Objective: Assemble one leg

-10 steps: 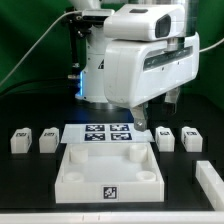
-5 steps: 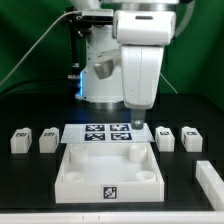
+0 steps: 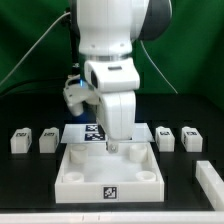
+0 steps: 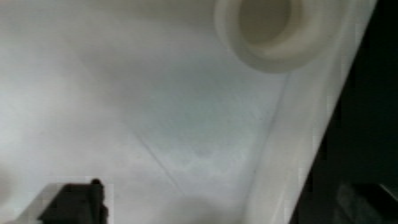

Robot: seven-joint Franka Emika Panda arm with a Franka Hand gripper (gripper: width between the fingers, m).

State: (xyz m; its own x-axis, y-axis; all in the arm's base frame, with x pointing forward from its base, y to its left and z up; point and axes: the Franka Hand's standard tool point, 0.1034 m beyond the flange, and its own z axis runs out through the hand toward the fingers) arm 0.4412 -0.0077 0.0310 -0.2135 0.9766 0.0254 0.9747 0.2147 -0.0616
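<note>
The arm point(image 3: 108, 60) has a smooth white plastic shell with a slight gloss. The worktop point(image 3: 25, 185) is matt black. The panel point(image 3: 72, 178) is matt white plastic; the wrist view shows its face smooth and even, and its socket point(image 4: 267, 25) smooth-walled. The legs point(image 3: 20, 139) look like the same matt white plastic. The fingers point(image 4: 71, 200) of the gripper point(image 4: 217, 198) are grey metal with dull black pads. The far backdrop point(image 3: 25, 40) looks like green cloth.

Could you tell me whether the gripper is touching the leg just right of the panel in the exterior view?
Apart. The exterior view shows the gripper down over the panel, with a clear gap to that leg.
</note>
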